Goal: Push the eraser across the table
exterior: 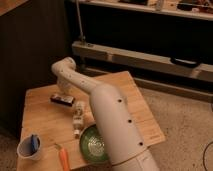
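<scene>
While the white arm (107,115) is reaching from the near right corner over the table (45,125), the gripper (63,93) is hanging down over the far left part of the top, right at the far side of the eraser (62,100). It is possibly touching the eraser, though the contact is hard to make out, and I cannot tell whether the gripper is open or closed. The eraser is lying flat on the planks, its long side running left to right. A small clear bottle (78,114) is sitting near it toward the front, apart from it. A green bowl (90,145) is resting at the front edge beside the arm, an orange carrot (64,159) is lying just left of it, and a white cup (29,149) is standing at the front left corner.
</scene>
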Controlling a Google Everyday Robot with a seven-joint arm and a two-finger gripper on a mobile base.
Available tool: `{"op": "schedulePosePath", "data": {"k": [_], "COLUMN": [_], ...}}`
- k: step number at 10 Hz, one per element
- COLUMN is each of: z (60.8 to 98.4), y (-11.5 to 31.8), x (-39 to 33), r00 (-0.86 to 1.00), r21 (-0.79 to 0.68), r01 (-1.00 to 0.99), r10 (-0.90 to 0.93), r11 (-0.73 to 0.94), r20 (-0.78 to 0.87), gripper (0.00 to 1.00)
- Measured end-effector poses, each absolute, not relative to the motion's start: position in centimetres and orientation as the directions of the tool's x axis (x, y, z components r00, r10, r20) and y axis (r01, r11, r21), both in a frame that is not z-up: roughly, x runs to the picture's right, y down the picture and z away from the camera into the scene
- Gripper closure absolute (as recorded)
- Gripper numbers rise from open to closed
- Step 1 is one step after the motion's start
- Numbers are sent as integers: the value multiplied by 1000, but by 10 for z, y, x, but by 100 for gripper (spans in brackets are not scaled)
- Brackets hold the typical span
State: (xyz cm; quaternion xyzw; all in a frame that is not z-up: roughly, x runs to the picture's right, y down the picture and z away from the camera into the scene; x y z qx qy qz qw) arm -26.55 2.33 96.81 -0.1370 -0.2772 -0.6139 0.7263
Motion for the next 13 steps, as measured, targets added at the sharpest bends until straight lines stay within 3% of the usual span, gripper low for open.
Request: {"op": "schedulePosePath", "data": {"k": [5,8,10,13], "z": [930,913,883,839], "y": [88,95,94,133], "x": [-279,-297,-305,-327], "r00": [36,-9,-65,-180], "r21": [188,247,299,342], "r01": [960,945,935,936], "r10": [-759,-739,-737,-722], "r11": [207,214,191,83], "r20": [650,673,673,669], "gripper": [100,100,100,100]}}
